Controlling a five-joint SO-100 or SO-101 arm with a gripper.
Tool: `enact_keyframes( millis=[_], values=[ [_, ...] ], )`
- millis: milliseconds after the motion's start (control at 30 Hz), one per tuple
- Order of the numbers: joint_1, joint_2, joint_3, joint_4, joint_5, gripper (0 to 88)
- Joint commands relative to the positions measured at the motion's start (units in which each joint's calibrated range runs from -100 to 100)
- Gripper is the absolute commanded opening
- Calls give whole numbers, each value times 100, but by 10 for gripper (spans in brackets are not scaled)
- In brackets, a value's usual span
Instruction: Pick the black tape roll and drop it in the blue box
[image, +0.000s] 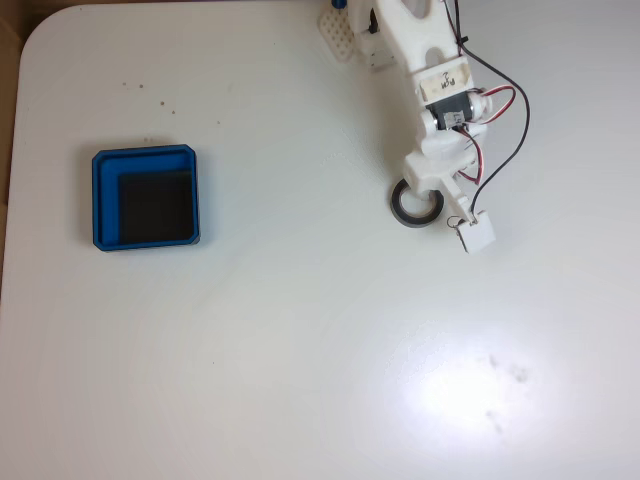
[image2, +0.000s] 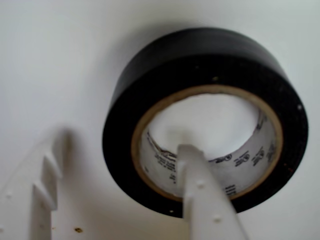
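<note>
A: Where is the pincer (image2: 117, 165) at this moment?

B: It is down at the black tape roll (image2: 205, 117). In the wrist view its two fingers stand apart. One white finger (image2: 202, 195) reaches into the open centre of the roll, and the toothed finger (image2: 32, 195) is outside, to the left of the black band. The wall of the roll is between them, but no finger presses on it as far as I can see.

A: And the roll itself?

B: It lies flat on the white counter (image: 300, 330). In the fixed view the black tape roll (image: 408, 208) is in the right half, partly under the white pincer (image: 432, 195), with the arm coming from the far edge.

A: Where is the blue box (image: 146, 197)?

B: It is well apart, on the left side in the fixed view, with a black floor inside. It sits near the left edge of the counter.

A: Is there room between them?

B: Yes, the counter between the roll and the box is bare, only some small dark specks. The near half is open too, with a bright glare at the right.
</note>
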Motion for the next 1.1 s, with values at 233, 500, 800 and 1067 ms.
enact_keyframes(
  millis=[233, 500, 800, 1067],
  values=[
    [35, 213, -389, -122, -9, 213],
    [45, 229, -389, -122, -27, 213],
    [45, 229, -389, -122, -18, 208],
    [45, 229, -389, -122, -9, 201]
  ],
)
